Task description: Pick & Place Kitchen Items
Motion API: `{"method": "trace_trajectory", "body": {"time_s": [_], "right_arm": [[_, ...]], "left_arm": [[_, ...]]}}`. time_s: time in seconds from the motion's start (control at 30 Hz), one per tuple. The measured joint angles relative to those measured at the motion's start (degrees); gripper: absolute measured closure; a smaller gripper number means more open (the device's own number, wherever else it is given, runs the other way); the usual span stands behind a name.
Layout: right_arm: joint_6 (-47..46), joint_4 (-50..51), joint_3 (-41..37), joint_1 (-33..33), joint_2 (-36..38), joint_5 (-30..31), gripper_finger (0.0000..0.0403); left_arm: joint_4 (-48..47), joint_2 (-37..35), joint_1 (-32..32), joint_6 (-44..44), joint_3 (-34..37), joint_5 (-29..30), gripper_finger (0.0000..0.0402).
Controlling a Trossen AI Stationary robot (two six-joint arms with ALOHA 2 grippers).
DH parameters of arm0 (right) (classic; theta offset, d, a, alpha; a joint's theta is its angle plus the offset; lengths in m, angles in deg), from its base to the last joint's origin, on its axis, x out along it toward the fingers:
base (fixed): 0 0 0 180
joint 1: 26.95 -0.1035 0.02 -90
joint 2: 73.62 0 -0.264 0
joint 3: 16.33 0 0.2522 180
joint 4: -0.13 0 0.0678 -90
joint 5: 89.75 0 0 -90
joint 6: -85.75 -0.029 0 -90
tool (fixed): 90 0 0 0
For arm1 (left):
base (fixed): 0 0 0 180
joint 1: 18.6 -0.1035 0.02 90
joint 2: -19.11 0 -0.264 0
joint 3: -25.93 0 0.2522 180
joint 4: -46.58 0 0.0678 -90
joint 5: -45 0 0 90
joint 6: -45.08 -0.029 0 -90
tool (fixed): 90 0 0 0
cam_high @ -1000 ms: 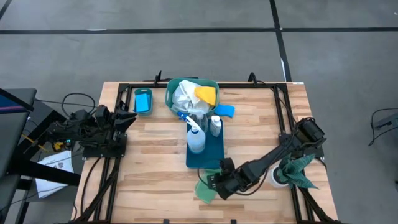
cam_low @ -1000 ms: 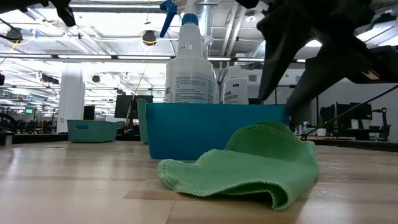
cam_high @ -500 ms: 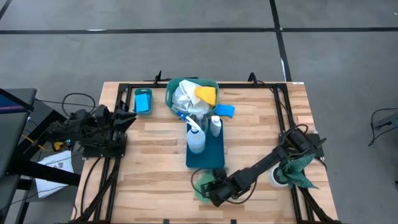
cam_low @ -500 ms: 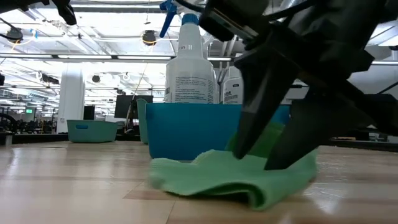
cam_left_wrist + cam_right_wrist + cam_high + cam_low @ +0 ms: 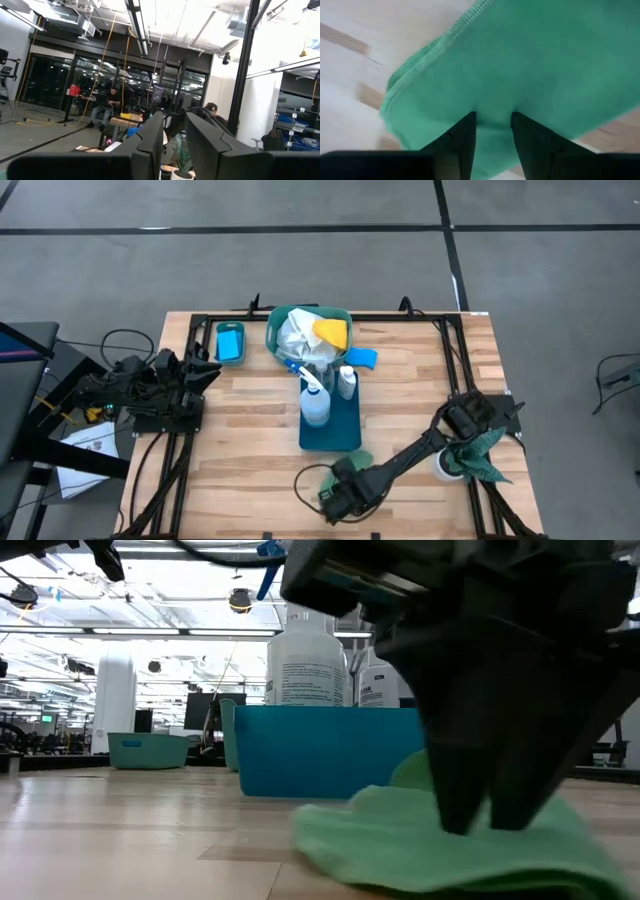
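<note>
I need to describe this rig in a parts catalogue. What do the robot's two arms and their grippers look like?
Both arms are dark, jointed links. The left arm carries loose black cables looping beside it. The right arm is a slim black run of segments. Each gripper, like the right gripper, ends in two flat, dark, blade-like fingers.

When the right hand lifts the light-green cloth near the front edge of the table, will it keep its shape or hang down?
The light-green cloth will probably hang limp: it already lies in soft folds with a stitched hem. It looks thin, so likely light. The right hand presses its fingers into the fabric, so the cloth may drag and bunch before it rises.
</note>
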Motion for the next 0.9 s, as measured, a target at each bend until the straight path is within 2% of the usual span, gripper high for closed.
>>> {"method": "trace_trajectory", "body": {"time_s": [0.23,0.47,0.7,0.9], "right_arm": [[2.77,11.27,10.13,0.00,-5.31,-2.57,0.0309],[2.72,11.79,10.55,0.00,-5.48,-3.52,0.0333],[2.70,10.96,10.55,-0.02,-5.48,-3.43,0.0395],[2.57,9.64,11.65,-0.51,-5.67,-3.14,0.0399]], "left_arm": [[0.01,0.00,-0.01,0.02,0.00,0.01,0.0325],[0.01,0.00,0.01,0.02,0.00,-0.04,0.0325],[0.01,0.00,0.00,1.01,0.02,-1.06,0.0325],[-0.01,0.00,0.01,1.53,0.02,-1.06,0.0325]]}}
